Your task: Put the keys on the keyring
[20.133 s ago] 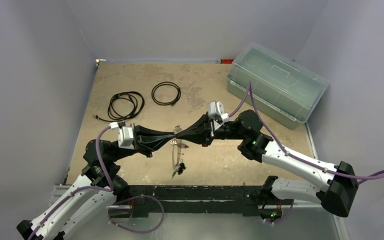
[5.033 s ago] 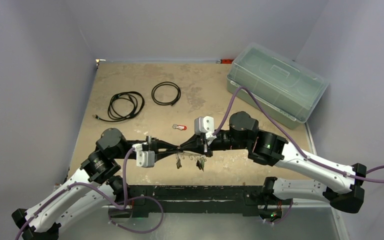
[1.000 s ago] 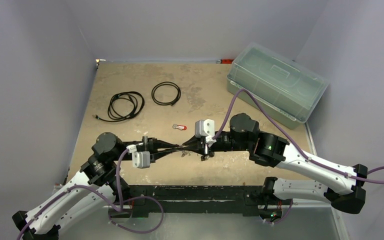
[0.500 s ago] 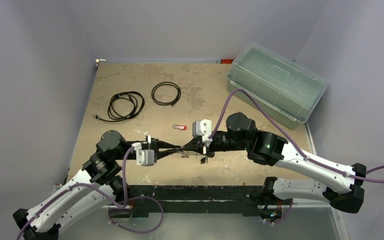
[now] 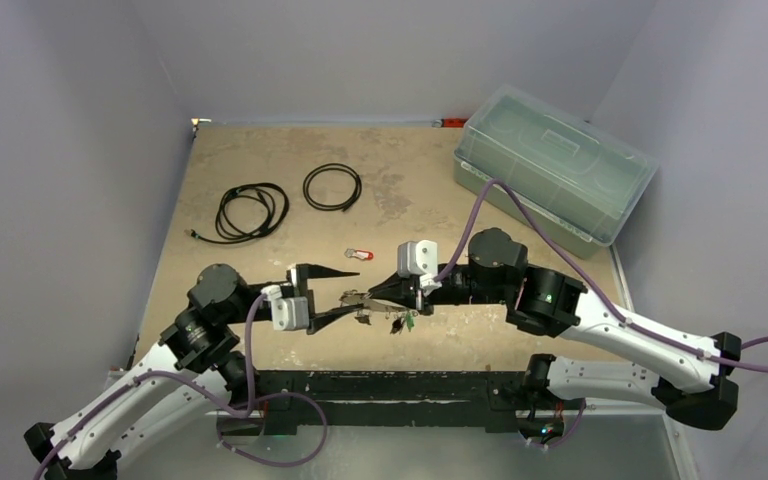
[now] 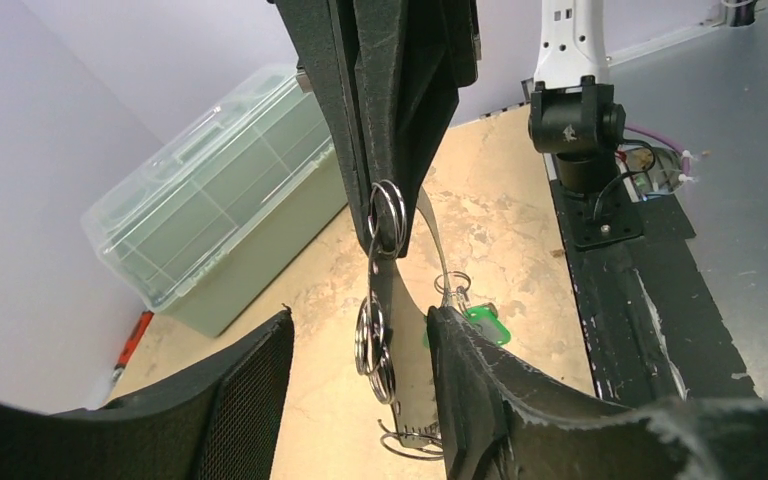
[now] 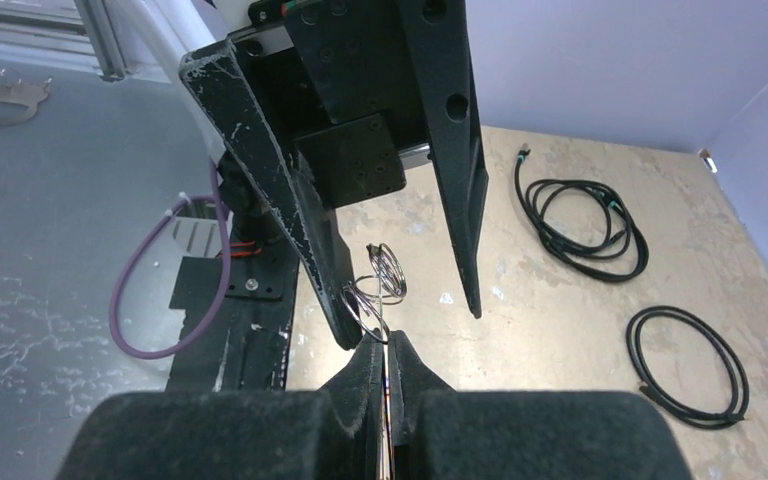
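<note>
Since the previous frame the left gripper (image 5: 348,291) has opened; its fingers now stand apart, one on each side of the keyring (image 6: 436,240). Right gripper (image 5: 372,291) is closed on the keyring and holds it above the table (image 5: 290,150), well to the left of the box (image 5: 555,175). Keys (image 5: 401,322) hang beneath it, one green. One red key (image 5: 358,254) lies on the table, also left of the box
</note>
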Robot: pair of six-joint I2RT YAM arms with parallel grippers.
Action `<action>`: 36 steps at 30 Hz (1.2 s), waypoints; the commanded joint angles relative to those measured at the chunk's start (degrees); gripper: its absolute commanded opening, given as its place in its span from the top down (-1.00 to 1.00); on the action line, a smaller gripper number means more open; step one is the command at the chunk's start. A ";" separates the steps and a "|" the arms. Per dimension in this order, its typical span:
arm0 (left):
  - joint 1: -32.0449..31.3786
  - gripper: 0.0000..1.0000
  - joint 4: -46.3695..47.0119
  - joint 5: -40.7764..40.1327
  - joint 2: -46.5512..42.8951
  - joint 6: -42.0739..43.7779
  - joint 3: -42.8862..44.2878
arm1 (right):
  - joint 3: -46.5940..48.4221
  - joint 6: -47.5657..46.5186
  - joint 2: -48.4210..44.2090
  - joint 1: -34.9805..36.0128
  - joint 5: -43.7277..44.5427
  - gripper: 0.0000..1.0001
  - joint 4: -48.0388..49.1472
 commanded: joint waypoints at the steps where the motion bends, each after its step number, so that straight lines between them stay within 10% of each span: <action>1: 0.06 -0.04 -2.44 -3.00 -1.79 0.62 0.92 | 0.07 0.18 -0.62 0.27 2.70 1.00 4.11; 20: 0.06 -0.90 -10.74 -45.92 4.02 -22.69 6.47 | -6.78 10.10 -0.19 1.87 40.19 1.00 2.46; 31: 0.08 -0.98 -27.67 -70.74 28.12 -49.09 20.16 | -7.40 18.63 -2.53 1.87 53.54 1.00 -2.88; 36: 0.10 -0.87 -24.48 -67.84 36.03 -42.85 21.33 | -7.40 20.71 -2.28 1.87 54.89 1.00 -5.15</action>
